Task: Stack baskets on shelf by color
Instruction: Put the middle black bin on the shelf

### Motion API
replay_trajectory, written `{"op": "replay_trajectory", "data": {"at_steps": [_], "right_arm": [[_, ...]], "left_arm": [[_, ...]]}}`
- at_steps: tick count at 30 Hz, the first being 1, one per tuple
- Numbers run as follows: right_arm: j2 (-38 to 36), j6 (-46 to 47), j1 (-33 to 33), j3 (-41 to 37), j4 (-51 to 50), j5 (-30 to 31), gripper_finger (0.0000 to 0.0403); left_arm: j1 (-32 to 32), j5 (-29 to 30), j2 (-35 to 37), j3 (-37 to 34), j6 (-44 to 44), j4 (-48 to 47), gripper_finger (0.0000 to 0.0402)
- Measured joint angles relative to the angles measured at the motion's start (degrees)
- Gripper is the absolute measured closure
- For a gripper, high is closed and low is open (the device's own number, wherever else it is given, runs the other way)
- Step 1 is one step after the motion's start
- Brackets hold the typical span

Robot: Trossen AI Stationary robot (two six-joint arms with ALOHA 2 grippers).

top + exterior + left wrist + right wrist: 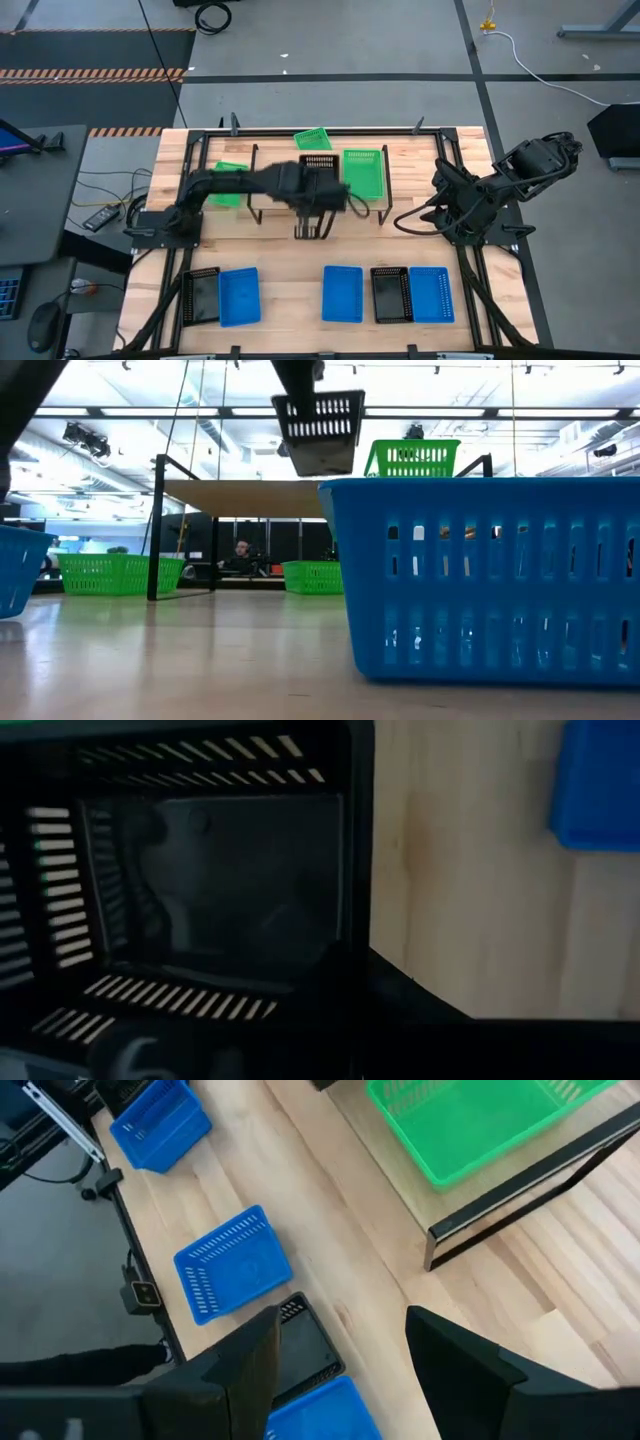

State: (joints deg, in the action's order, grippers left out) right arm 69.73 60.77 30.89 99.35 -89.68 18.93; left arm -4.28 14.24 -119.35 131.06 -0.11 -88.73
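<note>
My left gripper (318, 198) reaches over the shelf (270, 205) and is shut on a black basket (320, 430), which hangs in the air above the plank. One green basket (362, 172) stands on the shelf's right part. A second green basket (312, 138) lies behind the shelf and a third (230, 185) at its left end. Along the near edge, black baskets (200, 297) (390, 293) and blue baskets (239, 296) (342, 293) (431, 293) rest on the table. My right gripper (340, 1370) waits open at the right, above the table. My left gripper holds the black basket by its uppermost wall (318, 405), coming from above and pointing steeply down. The wrist view looks into the basket's hollow (230, 890), and the basket hides the fingers. The basket hangs tilted, its underside (320, 458) toward the near edge, clear of the shelf.
The shelf's thin black legs (155, 525) stand on the tabletop (290, 260). Bare wood lies between the shelf and the near row of baskets. A blue basket (480, 575) sits right before the low camera. A person (240, 555) sits far behind the table.
</note>
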Motion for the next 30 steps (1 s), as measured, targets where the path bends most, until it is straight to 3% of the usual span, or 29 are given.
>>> {"op": "replay_trajectory", "data": {"at_steps": [9, 19, 30], "right_arm": [[0.0, 0.8, 0.0, 0.0, 0.0, -0.1, 0.0181], [0.0, 0.7, 0.0, 0.0, -0.1, -0.1, 0.0182], [0.0, 0.7, 0.0, 0.0, -0.4, -0.1, 0.0182]], "left_arm": [[7.2, -5.4, 0.0, -6.1, 5.6, 2.3, 0.0392], [6.2, -6.2, 0.0, -8.8, 5.5, 8.6, 0.0391], [6.1, -5.7, 0.0, -8.8, 5.3, 8.7, 0.0390]]}}
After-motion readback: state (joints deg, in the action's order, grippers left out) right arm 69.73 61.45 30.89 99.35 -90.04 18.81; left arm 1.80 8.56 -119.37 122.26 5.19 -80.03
